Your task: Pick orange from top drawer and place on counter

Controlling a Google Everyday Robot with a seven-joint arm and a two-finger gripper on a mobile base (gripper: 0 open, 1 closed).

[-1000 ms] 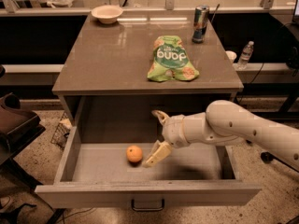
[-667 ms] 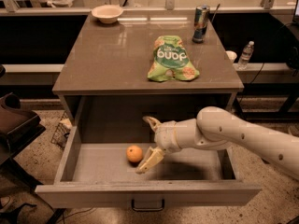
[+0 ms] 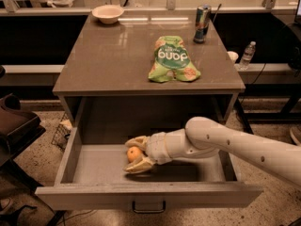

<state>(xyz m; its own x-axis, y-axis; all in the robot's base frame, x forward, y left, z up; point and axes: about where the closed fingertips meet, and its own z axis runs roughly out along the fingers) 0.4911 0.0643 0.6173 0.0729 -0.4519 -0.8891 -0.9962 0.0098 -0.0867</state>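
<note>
The top drawer (image 3: 146, 196) is pulled wide open below the counter (image 3: 113, 55). The orange (image 3: 134, 153) lies on the drawer floor, left of centre. My gripper (image 3: 134, 154) reaches in from the right, low inside the drawer. Its two pale fingers (image 3: 138, 141) stand open, one behind the orange and one in front, with the fruit between them. The white arm (image 3: 225, 142) crosses the right half of the drawer.
On the counter lie a green snack bag (image 3: 173, 60), a can (image 3: 202, 17) at the back right and a bowl (image 3: 107, 13) at the back left. A water bottle (image 3: 247, 54) stands right of the counter. A dark chair (image 3: 16, 121) is at the left.
My gripper has moved left inside the drawer. The orange, which lay just left of the fingertips, is now between the two fingers.
</note>
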